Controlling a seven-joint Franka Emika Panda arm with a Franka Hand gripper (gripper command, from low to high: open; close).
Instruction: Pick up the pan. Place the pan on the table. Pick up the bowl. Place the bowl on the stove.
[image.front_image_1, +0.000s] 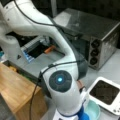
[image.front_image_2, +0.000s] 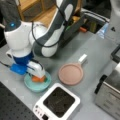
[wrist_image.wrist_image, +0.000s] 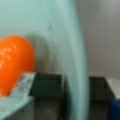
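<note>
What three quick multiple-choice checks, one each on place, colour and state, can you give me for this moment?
1. Where is the pan?
A. on the stove
B. on the table
C. inside the oven

2. What colour is the item in the bowl?
A. orange
B. green
C. white

3. What lies on the stove?
A. the pan
B. the bowl
C. nothing

B: in a front view the pan lies on the grey table, beside the stove.
A: the wrist view shows an orange item in the teal bowl.
C: the stove's black top is bare; the tool is down at the bowl's rim.
</note>
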